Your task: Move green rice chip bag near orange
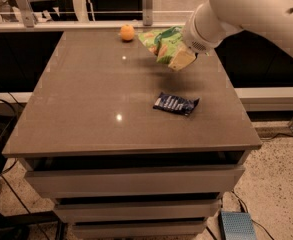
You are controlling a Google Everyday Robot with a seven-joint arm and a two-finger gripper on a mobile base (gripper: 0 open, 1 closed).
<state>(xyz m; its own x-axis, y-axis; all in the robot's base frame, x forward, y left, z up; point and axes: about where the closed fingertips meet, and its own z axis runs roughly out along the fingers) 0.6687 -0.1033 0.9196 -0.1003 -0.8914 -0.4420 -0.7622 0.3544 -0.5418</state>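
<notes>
The green rice chip bag [160,42] hangs in the air above the far right part of the table [86,109], held up by my gripper [180,48]. The gripper sits at the end of the big white arm [246,9] that comes in from the upper right, and the wrist mostly hides it. The orange [127,32] rests on the table near the far edge, a short way left of the bag and apart from it.
A small dark-blue wrapper packet [176,104] lies on the table right of centre, in front of the bag. A metal railing [86,24] runs behind the far edge. Drawers [131,181] sit below the tabletop. Cables [1,134] hang at the left.
</notes>
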